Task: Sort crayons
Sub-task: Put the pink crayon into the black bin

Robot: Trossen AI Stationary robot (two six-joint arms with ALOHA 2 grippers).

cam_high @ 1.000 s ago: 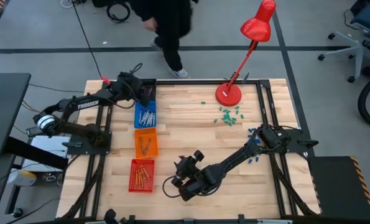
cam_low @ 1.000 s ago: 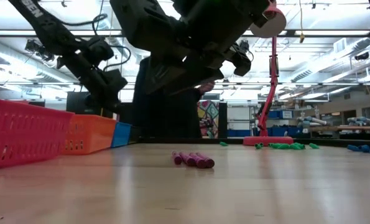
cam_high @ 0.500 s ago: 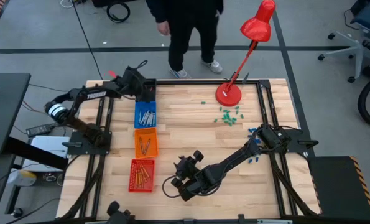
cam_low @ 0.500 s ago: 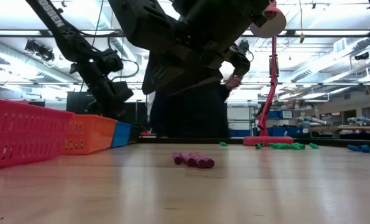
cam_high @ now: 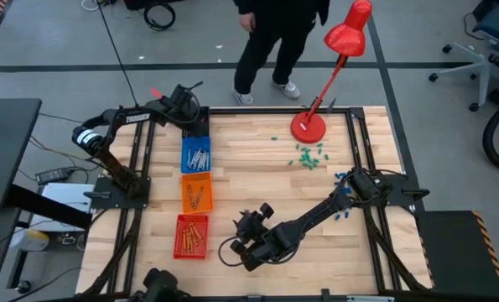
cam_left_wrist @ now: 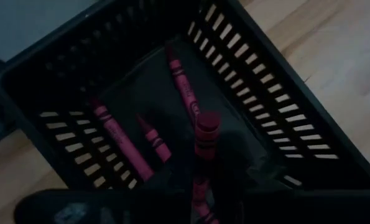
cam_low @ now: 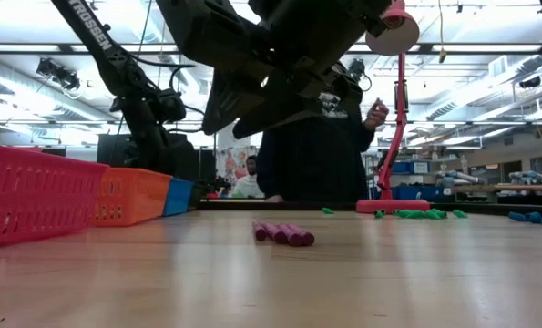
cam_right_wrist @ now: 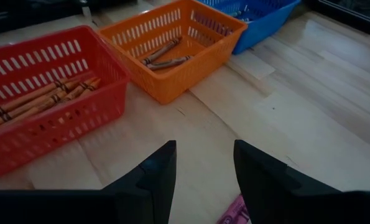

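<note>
Left wrist view: left pincer [cam_left_wrist: 203, 174] grips magenta crayon [cam_left_wrist: 205, 134] above black basket [cam_left_wrist: 284, 124]; right pincer [cam_right_wrist: 200, 171] open.

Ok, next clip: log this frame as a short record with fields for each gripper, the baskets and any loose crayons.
left gripper: over the black basket at the table's far left corner, holding a magenta crayon
right gripper: open, low over the near table, above the loose magenta crayons
blue basket: grey crayons
orange basket: brownish crayons
red basket: orange crayons
background: person behind the table
</note>
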